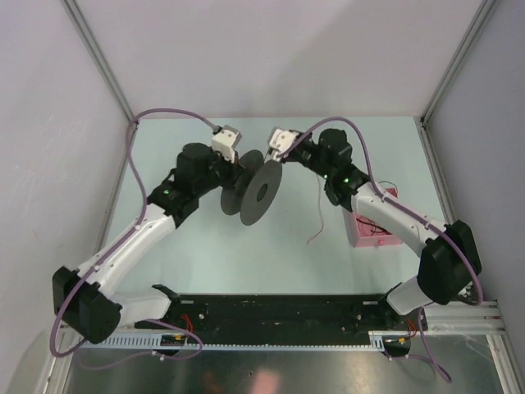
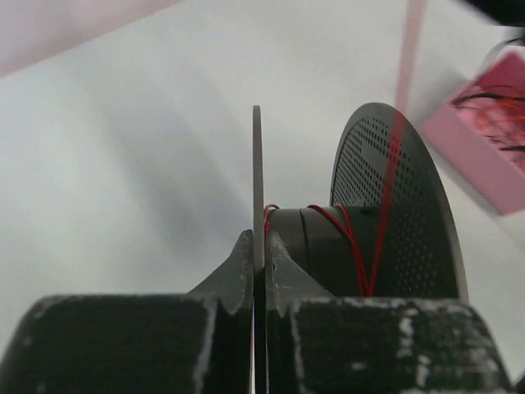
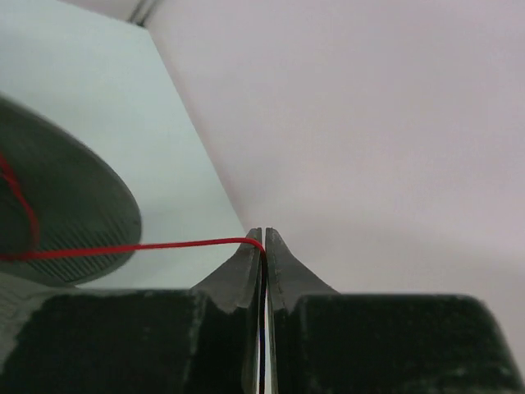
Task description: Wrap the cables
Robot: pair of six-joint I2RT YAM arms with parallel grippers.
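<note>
A black spool [image 1: 250,191] is held upright above the table's middle. My left gripper [image 1: 234,168] is shut on the spool's thin near flange [image 2: 257,164], seen edge-on in the left wrist view. A few turns of red cable [image 2: 349,242] lie on the hub [image 2: 308,246], in front of the perforated far flange [image 2: 414,230]. My right gripper [image 1: 269,158] is just above the spool and is shut on the red cable [image 3: 164,247], which runs taut from its fingertips to the spool's flange [image 3: 66,222]. A loose length of cable [image 1: 320,217] hangs toward the table.
A pink box [image 1: 369,230] with more red and dark cables stands at the right, under my right arm; it also shows in the left wrist view [image 2: 480,152]. Grey walls close in the back and sides. A black rail [image 1: 271,316] runs along the near edge.
</note>
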